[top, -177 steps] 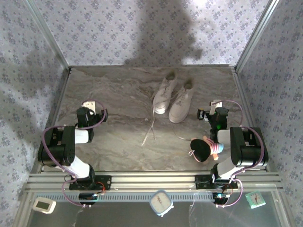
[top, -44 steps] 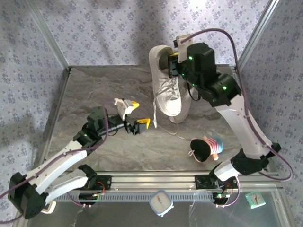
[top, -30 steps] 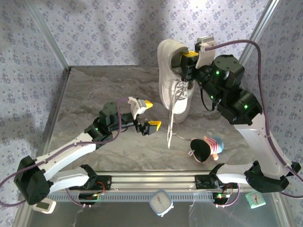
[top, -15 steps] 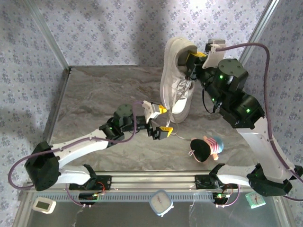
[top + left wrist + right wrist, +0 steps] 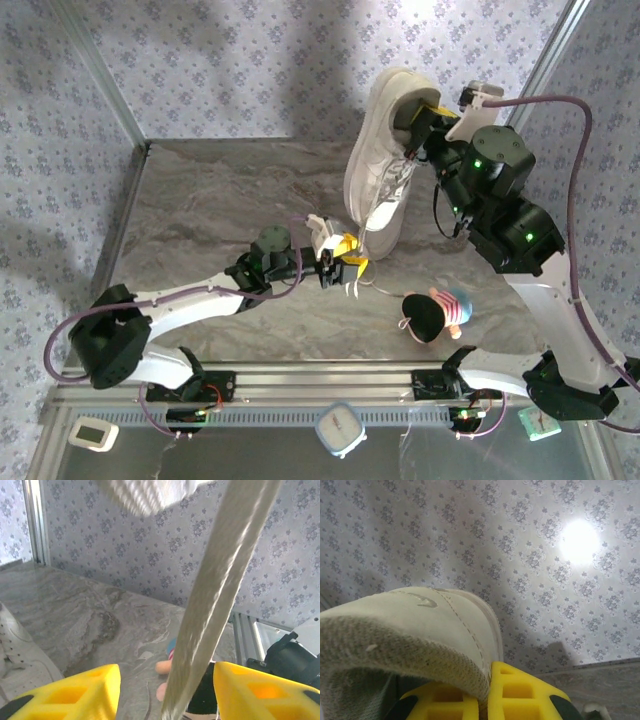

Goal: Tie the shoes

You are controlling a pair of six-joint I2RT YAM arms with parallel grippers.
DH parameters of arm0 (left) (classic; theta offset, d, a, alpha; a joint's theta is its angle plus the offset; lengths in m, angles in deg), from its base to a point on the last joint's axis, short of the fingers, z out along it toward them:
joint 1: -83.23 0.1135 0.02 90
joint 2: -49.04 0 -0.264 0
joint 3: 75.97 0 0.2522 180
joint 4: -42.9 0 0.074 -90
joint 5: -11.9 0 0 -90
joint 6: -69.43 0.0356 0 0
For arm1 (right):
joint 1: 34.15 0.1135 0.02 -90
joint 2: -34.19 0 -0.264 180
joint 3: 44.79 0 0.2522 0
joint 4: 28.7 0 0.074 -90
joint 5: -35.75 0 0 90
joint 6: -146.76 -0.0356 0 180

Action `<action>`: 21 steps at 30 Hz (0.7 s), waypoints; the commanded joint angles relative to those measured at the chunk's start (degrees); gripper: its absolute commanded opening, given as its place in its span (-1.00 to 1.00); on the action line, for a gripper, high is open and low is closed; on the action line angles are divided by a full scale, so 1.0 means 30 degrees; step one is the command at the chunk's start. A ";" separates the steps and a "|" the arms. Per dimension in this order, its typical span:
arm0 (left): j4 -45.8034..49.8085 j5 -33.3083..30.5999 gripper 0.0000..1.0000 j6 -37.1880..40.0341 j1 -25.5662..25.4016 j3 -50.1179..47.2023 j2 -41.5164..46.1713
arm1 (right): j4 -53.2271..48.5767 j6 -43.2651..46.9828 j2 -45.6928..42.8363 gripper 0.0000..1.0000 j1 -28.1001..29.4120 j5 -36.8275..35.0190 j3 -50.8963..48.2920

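Shoe pair: the lifted shoe (image 5: 383, 150) hangs in the air beyond the plush toy (image 5: 432, 313). The other shoe (image 5: 14, 647) lies flat on the table (image 5: 220, 200), also beyond the toy.
Left gripper (image 5: 167, 687): my jaws stand partly apart and hold nothing. It sits near the plush toy, to the toy's left and a little farther up the table.
Lace (image 5: 220, 580): it hangs straight through the gap between my yellow fingers (image 5: 75, 692), with daylight on both sides and less on the right.
Lace axis: close to vertical, running from the lifted shoe above down past the fingertips, so it crosses the jaw line squarely.
Lifted shoe axis: heel up, toe down, leaning toward the plush toy's left.
Right gripper (image 5: 487, 692): pinched tight on the heel collar and carrying the shoe, high and beyond the plush toy.
Nearer arm: the left, by a long way, since the right is busy holding.
Next move, my judgement: squeeze in place. The lace is already centred enough, so no sideways correction looks needed.
Risk: the flat lace may twist or slip out low, near its free end.
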State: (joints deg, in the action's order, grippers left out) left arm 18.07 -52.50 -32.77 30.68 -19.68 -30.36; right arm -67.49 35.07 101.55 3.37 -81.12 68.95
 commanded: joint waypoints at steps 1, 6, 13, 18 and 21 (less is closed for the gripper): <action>-0.1610 0.0513 -0.10 -0.0585 -0.0150 -0.0228 -0.0501 | 0.2433 -0.0997 -0.0894 -1.00 -0.0228 -0.0565 0.0715; -0.1698 0.0624 -0.25 -0.0793 -0.0162 -0.0127 -0.0923 | 0.2333 -0.1349 -0.1173 -1.00 -0.0587 -0.0481 0.0479; -0.1858 0.0752 0.24 -0.0970 -0.0184 0.0406 -0.1461 | 0.2194 -0.1680 -0.1430 -1.00 -0.0919 -0.0313 0.0274; -0.2201 0.0752 0.25 -0.1202 -0.0331 0.0891 -0.2230 | 0.2104 -0.1909 -0.1532 -1.00 -0.1080 -0.0193 0.0244; -0.2537 0.0767 0.18 -0.1436 -0.0431 0.1215 -0.2759 | 0.2032 -0.1983 -0.1618 -1.00 -0.1142 -0.0173 0.0201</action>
State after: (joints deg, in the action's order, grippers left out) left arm 15.06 -51.71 -36.31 29.96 -18.87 -37.61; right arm -67.52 31.66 98.90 0.37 -81.49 68.78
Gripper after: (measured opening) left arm 0.598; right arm 0.080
